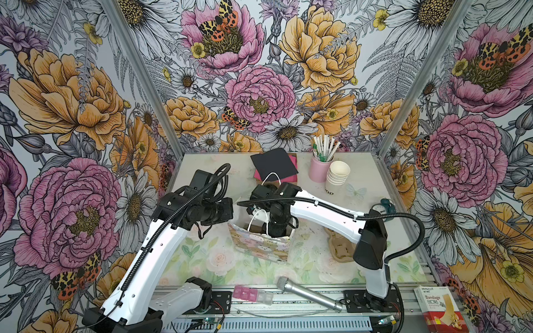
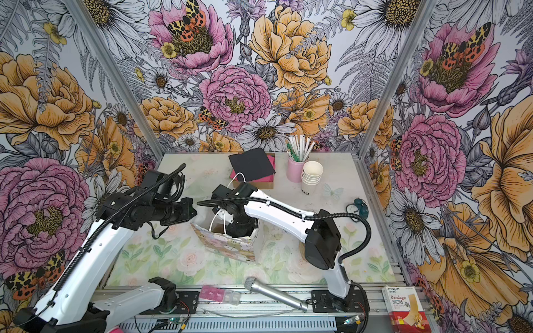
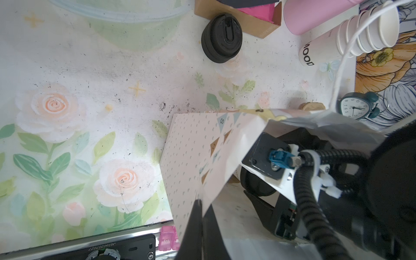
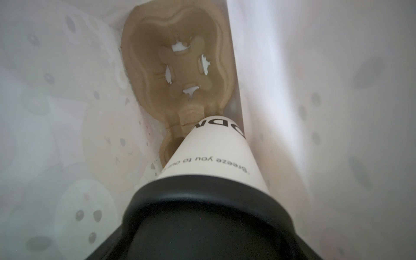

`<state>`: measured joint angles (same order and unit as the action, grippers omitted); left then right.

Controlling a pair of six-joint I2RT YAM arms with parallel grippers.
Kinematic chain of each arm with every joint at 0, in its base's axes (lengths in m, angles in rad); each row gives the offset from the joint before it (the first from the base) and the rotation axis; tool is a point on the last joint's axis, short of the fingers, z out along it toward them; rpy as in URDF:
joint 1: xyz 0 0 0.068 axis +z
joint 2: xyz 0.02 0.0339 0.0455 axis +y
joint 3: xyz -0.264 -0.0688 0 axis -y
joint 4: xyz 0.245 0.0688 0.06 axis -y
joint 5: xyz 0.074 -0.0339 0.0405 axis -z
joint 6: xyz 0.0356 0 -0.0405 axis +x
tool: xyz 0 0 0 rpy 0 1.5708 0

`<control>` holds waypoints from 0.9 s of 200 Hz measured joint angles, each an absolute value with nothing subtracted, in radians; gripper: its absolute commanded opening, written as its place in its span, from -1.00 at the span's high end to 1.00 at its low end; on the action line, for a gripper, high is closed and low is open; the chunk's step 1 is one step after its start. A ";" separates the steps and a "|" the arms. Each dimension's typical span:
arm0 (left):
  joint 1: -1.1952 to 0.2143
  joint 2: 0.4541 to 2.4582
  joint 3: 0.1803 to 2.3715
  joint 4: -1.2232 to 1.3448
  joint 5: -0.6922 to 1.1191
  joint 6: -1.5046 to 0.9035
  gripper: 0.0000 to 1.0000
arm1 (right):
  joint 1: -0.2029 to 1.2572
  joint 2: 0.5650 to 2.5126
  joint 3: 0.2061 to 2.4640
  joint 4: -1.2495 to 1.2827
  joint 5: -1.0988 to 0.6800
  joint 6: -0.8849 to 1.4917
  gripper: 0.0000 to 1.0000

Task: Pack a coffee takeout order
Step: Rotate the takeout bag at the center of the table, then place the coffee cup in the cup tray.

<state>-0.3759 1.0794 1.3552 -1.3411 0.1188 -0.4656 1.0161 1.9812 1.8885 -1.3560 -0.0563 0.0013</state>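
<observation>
With your left gripper (image 3: pixel 198 209) pinching the bag (image 3: pixel 195 153) rim, the cup (image 4: pixel 213 153) under its lid (image 4: pixel 202 198) sits lower centre in the right wrist view, base pointing up-frame into the carrier (image 4: pixel 175 56), and the right gripper (image 1: pixel 277 227) fingers are hidden.

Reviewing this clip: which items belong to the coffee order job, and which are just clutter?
Job: paper cup with black lid, cup carrier, gift bag, black napkin.
Clutter: microphone, alarm clock, bandage box, pink pill case, lidless cup stack.

Floral tabletop (image 1: pixel 202 265) with gift bag (image 1: pixel 259 245)
</observation>
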 measured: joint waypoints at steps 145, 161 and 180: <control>-0.376 1.080 1.353 -1.335 0.119 -0.465 1.00 | 1.016 1.896 1.758 -1.216 -0.056 0.002 -0.66; -0.376 1.082 1.353 -1.334 0.118 -0.465 1.00 | 1.016 1.896 1.757 -1.213 -0.057 0.002 -0.66; -0.376 1.083 1.353 -1.334 0.118 -0.465 1.00 | 1.016 1.896 1.757 -1.213 -0.056 0.002 -0.66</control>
